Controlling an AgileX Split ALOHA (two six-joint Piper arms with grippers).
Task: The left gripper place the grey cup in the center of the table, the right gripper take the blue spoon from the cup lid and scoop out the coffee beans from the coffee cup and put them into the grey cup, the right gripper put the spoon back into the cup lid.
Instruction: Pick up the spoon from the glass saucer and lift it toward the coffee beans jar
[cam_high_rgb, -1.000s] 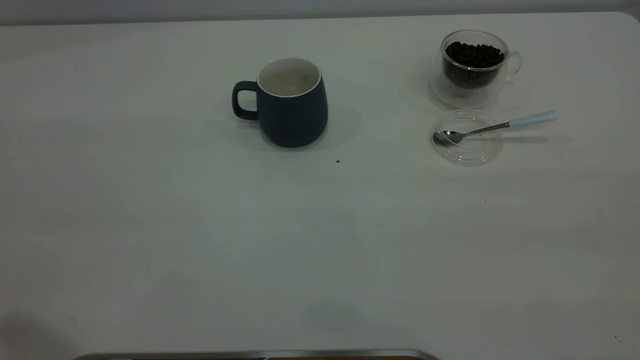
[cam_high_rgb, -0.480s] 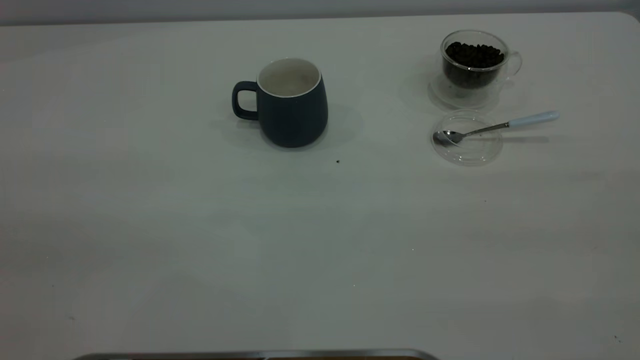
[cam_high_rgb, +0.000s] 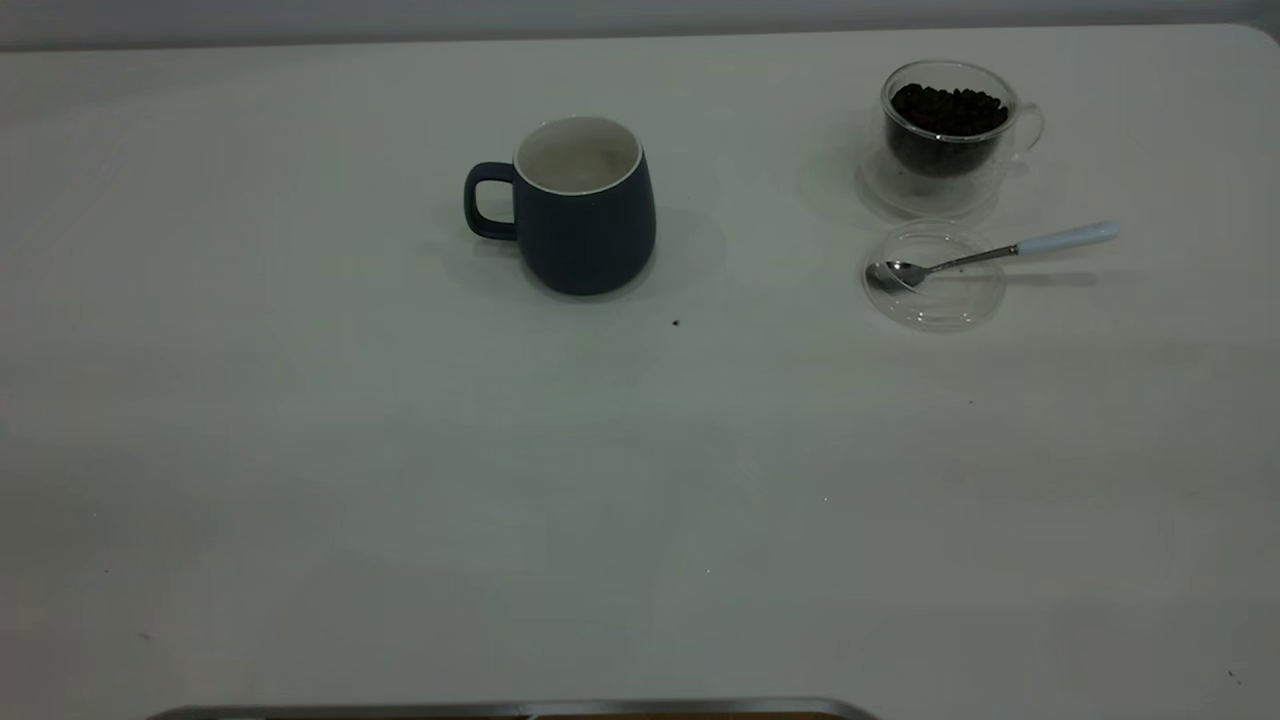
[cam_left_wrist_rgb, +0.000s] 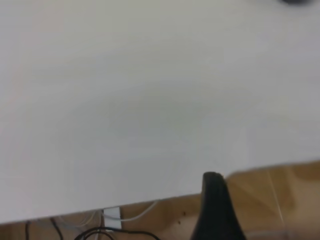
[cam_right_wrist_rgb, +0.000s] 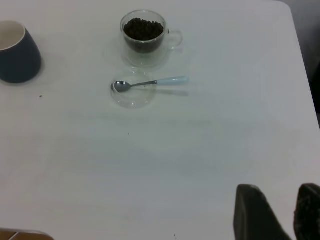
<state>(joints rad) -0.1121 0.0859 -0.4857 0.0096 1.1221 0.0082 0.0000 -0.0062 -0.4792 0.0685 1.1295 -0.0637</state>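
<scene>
The grey cup (cam_high_rgb: 585, 230) stands upright on the table (cam_high_rgb: 400, 450), a little left of the middle toward the far side, handle to the left; its inside shows white. At the far right stands the coffee cup (cam_high_rgb: 948, 140) heaped with coffee beans (cam_high_rgb: 948, 108). Just in front of it lies the cup lid (cam_high_rgb: 935, 295) with the blue spoon (cam_high_rgb: 990, 252) across it, bowl inside, handle pointing right. My right gripper (cam_right_wrist_rgb: 295, 212) hovers open and empty over the near right part of the table, well apart from the blue spoon (cam_right_wrist_rgb: 150, 83). My left gripper (cam_left_wrist_rgb: 216, 210) shows as one dark part at the table's edge.
A small dark speck (cam_high_rgb: 676, 323) lies in front of the grey cup. A metal edge (cam_high_rgb: 500, 708) runs along the near side. Past the table edge, the left wrist view shows wooden floor and cables (cam_left_wrist_rgb: 125, 227). The table's right edge (cam_right_wrist_rgb: 299, 55) lies close to the coffee cup.
A dark shadow at the table's near left corner has faded away. The cups, the lid and the spoon have not moved.
</scene>
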